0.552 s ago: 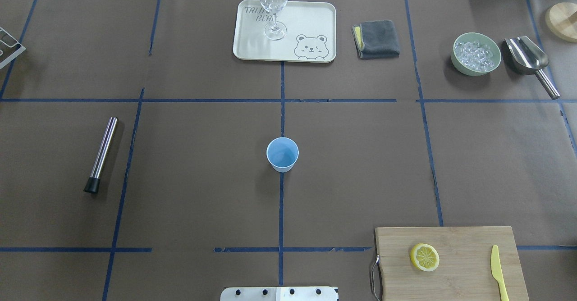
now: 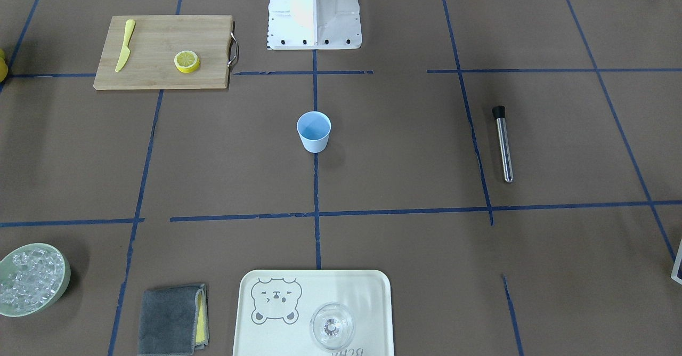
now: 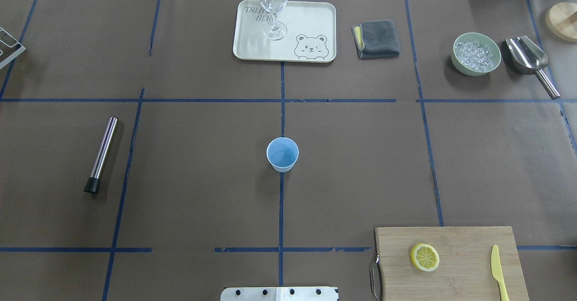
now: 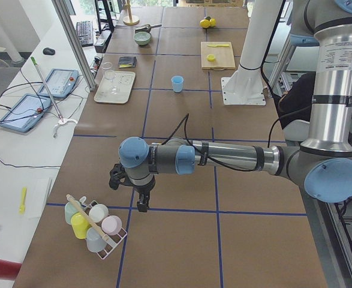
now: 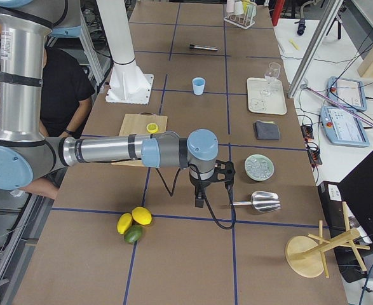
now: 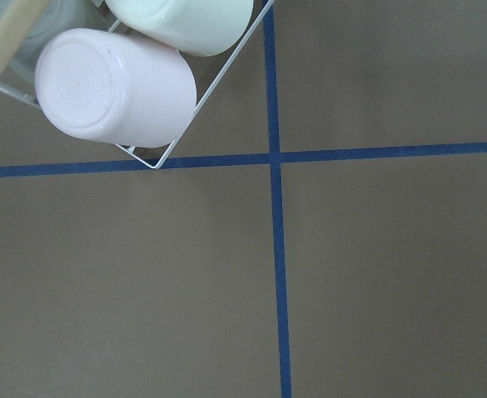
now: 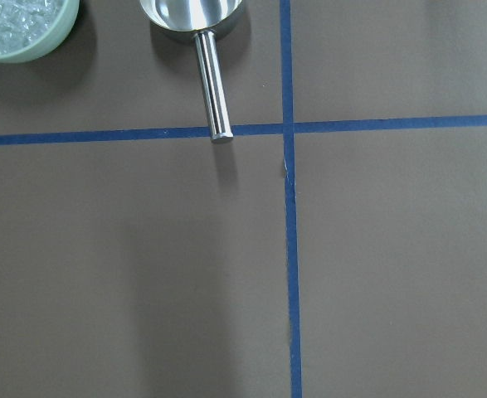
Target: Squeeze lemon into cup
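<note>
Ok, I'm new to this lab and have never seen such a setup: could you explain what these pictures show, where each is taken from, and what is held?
The machine is two robot arms on one base. Two pictures look down on the table from opposite sides, two look along it from its ends, and two come from wrist cameras. A blue cup stands in the middle. A lemon slice and a yellow knife lie on a wooden board. Also there: a glass on a tray, a bowl of ice and a scoop. The left end effector hangs by a rack of cups; the right end effector by the scoop. Neither seems to hold anything; open or shut, I cannot tell.
</note>
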Action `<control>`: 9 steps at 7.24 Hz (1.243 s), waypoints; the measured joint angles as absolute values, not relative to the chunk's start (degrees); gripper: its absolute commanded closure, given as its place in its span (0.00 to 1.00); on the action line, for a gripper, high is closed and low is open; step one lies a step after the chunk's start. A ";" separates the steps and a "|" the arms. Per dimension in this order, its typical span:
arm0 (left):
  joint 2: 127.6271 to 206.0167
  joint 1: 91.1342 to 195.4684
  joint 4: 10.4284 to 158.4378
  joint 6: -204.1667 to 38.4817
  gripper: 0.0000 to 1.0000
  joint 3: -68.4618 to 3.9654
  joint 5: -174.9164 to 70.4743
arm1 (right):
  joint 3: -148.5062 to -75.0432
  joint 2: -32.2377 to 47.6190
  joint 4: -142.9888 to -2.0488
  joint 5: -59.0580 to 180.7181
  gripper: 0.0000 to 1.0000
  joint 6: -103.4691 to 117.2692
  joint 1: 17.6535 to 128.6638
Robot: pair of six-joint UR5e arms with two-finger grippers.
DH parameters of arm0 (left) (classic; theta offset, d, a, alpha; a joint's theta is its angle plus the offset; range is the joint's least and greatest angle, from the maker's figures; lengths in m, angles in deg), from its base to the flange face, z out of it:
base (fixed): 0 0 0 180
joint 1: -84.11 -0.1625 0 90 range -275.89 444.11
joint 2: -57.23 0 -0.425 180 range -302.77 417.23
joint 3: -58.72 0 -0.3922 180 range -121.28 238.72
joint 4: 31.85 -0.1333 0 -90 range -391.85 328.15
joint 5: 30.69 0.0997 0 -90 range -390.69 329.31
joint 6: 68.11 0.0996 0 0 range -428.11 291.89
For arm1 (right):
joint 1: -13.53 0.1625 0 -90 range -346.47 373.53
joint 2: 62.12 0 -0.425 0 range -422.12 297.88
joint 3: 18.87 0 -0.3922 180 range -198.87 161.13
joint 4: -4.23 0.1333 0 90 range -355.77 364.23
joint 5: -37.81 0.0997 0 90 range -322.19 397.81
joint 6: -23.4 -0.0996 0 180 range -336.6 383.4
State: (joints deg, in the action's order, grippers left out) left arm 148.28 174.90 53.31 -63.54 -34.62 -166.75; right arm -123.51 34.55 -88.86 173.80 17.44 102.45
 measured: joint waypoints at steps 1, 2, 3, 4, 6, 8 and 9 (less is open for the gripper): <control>148.31 174.90 53.37 -63.52 0.00 -34.64 -166.74 | -123.43 32.53 -89.12 173.74 0.00 17.11 101.82; 148.41 174.90 53.39 -63.46 0.00 -34.64 -166.74 | -123.14 30.92 -89.16 174.96 0.00 16.41 101.10; 148.55 174.90 53.40 -63.41 0.00 -34.63 -166.74 | -123.63 30.24 -88.99 176.72 0.00 14.49 99.02; 148.67 174.89 53.41 -63.38 0.00 -34.62 -166.74 | -125.25 29.87 -88.75 176.53 0.00 10.55 95.42; 148.78 174.90 53.41 -63.37 0.00 -34.79 -166.74 | -132.26 29.55 -88.35 171.68 0.00 -2.75 86.44; 148.87 174.90 53.43 -63.37 0.00 -35.45 -166.74 | -140.28 29.53 -88.25 166.53 0.00 -16.46 77.13; 148.95 174.90 53.46 -63.34 0.00 -35.90 -166.74 | -143.76 29.50 -88.15 163.59 0.00 -22.21 72.45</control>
